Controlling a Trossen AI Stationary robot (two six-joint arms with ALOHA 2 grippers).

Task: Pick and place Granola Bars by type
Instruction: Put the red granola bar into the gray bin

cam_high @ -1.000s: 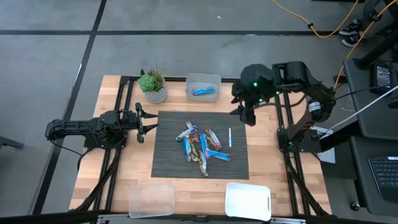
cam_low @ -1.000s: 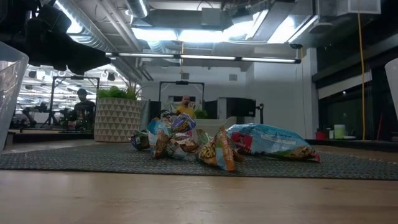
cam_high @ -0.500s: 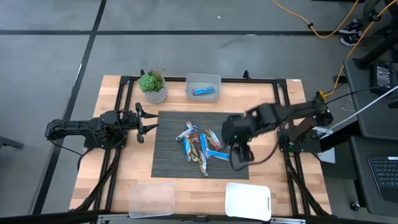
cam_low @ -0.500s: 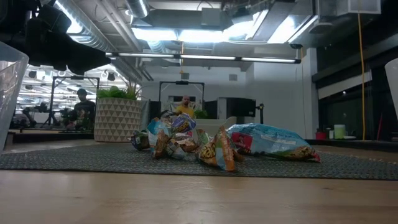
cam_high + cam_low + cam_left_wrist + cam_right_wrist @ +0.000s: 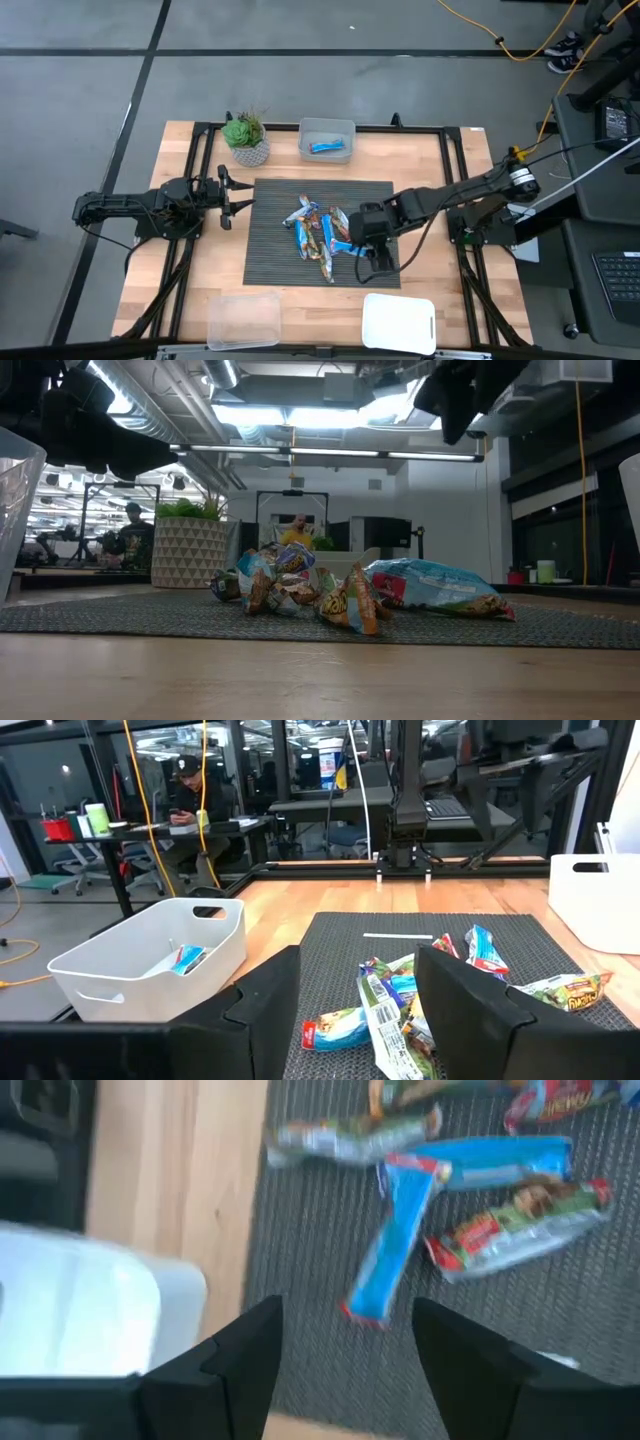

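Observation:
Several granola bars (image 5: 322, 232) lie in a loose pile on the dark ribbed mat (image 5: 275, 262); some are blue, some blue with red, some brownish-gold. The pile also shows in the low view (image 5: 300, 590) and the left wrist view (image 5: 410, 995). One blue bar (image 5: 327, 148) lies in the far grey bin (image 5: 327, 128). My right gripper (image 5: 380, 264) hangs open and empty over the mat's near right part, beside the pile; a blue bar (image 5: 395, 1245) lies just ahead of its fingers. My left gripper (image 5: 236, 193) waits open at the mat's left edge.
A potted plant (image 5: 246, 138) stands at the far left of the mat. A clear container (image 5: 243, 318) and a white tray (image 5: 399, 320) stand at the near edge. A thin white stick (image 5: 397, 935) lies on the mat's right part. People show in the room behind.
My right gripper has swung from beside the far bin toward the table's near edge, and down, until it hangs over the mat's near right part; its arm now shows at the top of the low view. The bars have not moved.

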